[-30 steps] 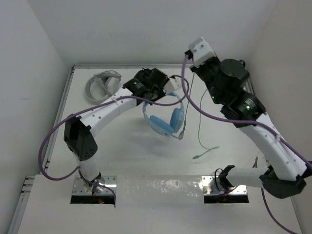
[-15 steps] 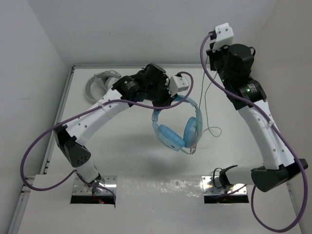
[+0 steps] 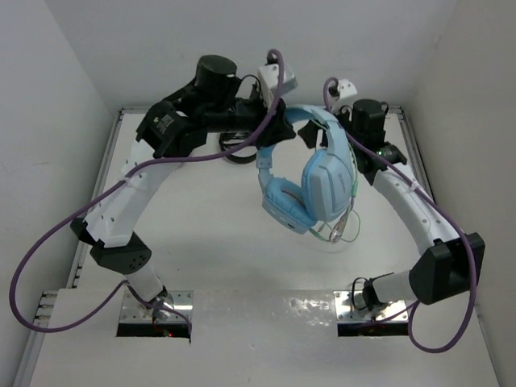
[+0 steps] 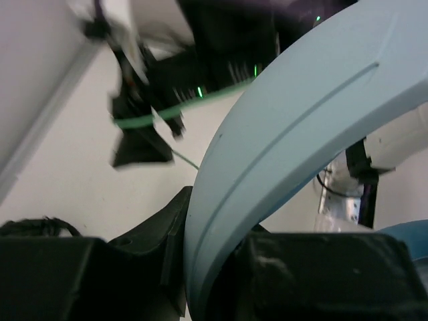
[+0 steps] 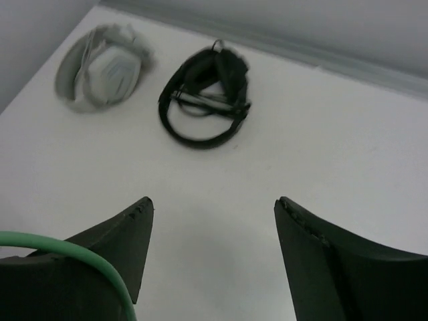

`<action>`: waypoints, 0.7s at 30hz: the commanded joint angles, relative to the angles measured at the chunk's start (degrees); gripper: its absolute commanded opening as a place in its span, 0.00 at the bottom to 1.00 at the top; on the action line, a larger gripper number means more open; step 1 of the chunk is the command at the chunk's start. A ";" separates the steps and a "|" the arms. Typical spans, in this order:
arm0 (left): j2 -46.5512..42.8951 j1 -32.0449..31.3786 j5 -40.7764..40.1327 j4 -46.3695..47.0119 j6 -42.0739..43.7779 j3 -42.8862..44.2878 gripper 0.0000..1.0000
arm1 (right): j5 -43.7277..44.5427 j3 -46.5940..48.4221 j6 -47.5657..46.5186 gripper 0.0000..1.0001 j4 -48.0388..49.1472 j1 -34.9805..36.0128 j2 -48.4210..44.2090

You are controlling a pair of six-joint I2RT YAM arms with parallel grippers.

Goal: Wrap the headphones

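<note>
The light blue headphones (image 3: 322, 181) hang high above the table, ear cups down. My left gripper (image 3: 284, 129) is shut on their blue headband (image 4: 287, 120); in the left wrist view the band fills the space between the black fingers of that gripper (image 4: 214, 234). The thin green-white cable (image 3: 343, 227) loops below the ear cups. My right gripper (image 5: 212, 200) stands open just right of the headphones, at the back right (image 3: 359, 129), with nothing between its fingers. A stretch of the cable (image 5: 80, 251) lies over the outside of its left finger.
Grey-white headphones (image 5: 100, 67) and black headphones (image 5: 204, 97) lie on the white table near the back left corner; in the top view my left arm covers most of them. White walls close in the table at the back and both sides.
My left arm has lifted the headphones higher and to the right. The right gripper, shut on the cable before, has opened and come down close beside the headband.
</note>
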 commanded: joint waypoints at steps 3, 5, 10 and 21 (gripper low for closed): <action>1.00 0.62 -7.33 6.92 -6.78 12.99 0.00 | -16.36 -17.29 9.69 0.73 28.14 -0.39 -0.65; 1.09 0.62 -11.20 7.45 -7.92 14.67 0.00 | -13.39 -23.62 12.15 0.73 36.67 -0.04 -0.21; 0.91 0.62 -14.10 8.42 -10.38 15.46 0.00 | -11.17 -29.29 9.27 0.73 40.43 0.05 3.74; 2.58 0.79 -22.28 9.74 -15.22 18.63 0.00 | -0.27 -39.13 14.34 0.72 48.49 5.67 9.56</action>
